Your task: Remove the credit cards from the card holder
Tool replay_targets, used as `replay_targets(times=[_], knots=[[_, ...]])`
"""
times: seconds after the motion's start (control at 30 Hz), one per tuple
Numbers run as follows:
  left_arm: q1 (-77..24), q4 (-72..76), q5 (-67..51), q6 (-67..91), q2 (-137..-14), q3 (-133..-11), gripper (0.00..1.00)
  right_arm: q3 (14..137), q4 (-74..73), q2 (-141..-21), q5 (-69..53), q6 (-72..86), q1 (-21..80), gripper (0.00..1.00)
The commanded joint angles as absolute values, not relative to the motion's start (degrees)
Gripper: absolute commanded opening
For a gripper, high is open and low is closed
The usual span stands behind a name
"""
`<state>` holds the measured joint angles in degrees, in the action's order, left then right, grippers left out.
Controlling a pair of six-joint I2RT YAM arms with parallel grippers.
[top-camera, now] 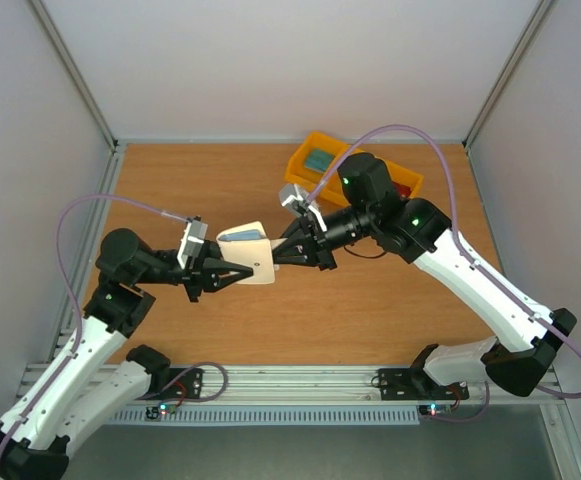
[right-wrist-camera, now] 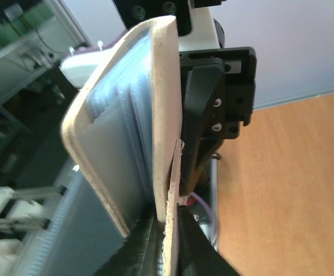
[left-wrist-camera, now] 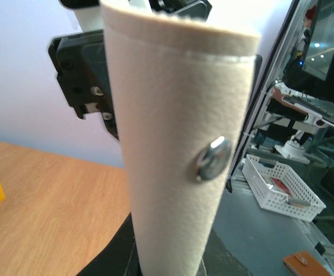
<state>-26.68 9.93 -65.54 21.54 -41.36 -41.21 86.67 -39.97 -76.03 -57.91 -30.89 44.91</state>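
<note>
The card holder [top-camera: 255, 262] is held in the air between both grippers, cream-white outside, grey-blue inside. My left gripper [top-camera: 238, 272] is shut on its left end. My right gripper [top-camera: 283, 252] is shut on its right edge. In the left wrist view the holder's cream outside [left-wrist-camera: 172, 115] with its metal snap [left-wrist-camera: 212, 158] fills the middle. In the right wrist view the holder [right-wrist-camera: 161, 86] shows edge-on and partly spread, with grey-blue pockets [right-wrist-camera: 112, 149]; I cannot make out a card in them. A bluish-printed card [top-camera: 320, 158] lies in the yellow bin [top-camera: 310, 178].
The yellow bin tray stands at the back right of the wooden table [top-camera: 390, 310], with something red [top-camera: 403, 188] in its right compartment. The right arm [top-camera: 470, 270] reaches in from the right and the left arm [top-camera: 110, 300] from the left. Grey walls enclose the table.
</note>
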Motion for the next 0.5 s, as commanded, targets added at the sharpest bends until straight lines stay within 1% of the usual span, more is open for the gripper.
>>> replay_targets(times=[0.0, 0.07, 0.1, 0.17, 0.23, 0.33, 0.4, 0.43, 0.47], knots=[[-27.2, 12.2, -60.2, 22.5, -42.1, -42.2, 0.0, 85.9, -33.5, -77.3, -55.1, -27.4, 47.8, 0.02], [-27.2, 12.3, -58.5, 23.9, -41.6, -42.1, 0.01, 84.7, -33.1, -76.4, -53.2, -27.2, 47.7, 0.01], [-27.2, 12.3, -57.5, 24.7, -41.4, -42.0, 0.05, 84.2, -32.8, -76.0, -53.1, -26.8, 47.4, 0.01], [-27.2, 11.8, -53.3, 26.3, -40.9, -41.0, 0.3, 83.2, -31.6, -75.9, -53.5, -24.0, 46.0, 0.01], [-27.2, 11.3, -49.8, 28.2, -40.5, -39.8, 0.38, 81.7, -29.4, -76.1, -53.5, -20.4, 44.4, 0.01], [-27.2, 8.9, -44.3, 29.3, -39.8, -38.3, 0.62, 80.1, -28.2, -76.4, -50.0, -16.1, 42.9, 0.01], [-27.2, 7.5, -42.3, 29.1, -39.1, -37.7, 0.94, 79.9, -29.7, -76.3, -45.9, -14.6, 42.3, 0.01], [-27.2, 7.4, -41.5, 28.7, -38.7, -37.2, 0.99, 80.0, -30.9, -76.5, -43.8, -14.6, 42.1, 0.01], [-27.1, 7.1, -39.9, 28.5, -38.4, -36.8, 0.99, 80.3, -32.7, -76.9, -39.9, -14.5, 42.0, 0.01]])
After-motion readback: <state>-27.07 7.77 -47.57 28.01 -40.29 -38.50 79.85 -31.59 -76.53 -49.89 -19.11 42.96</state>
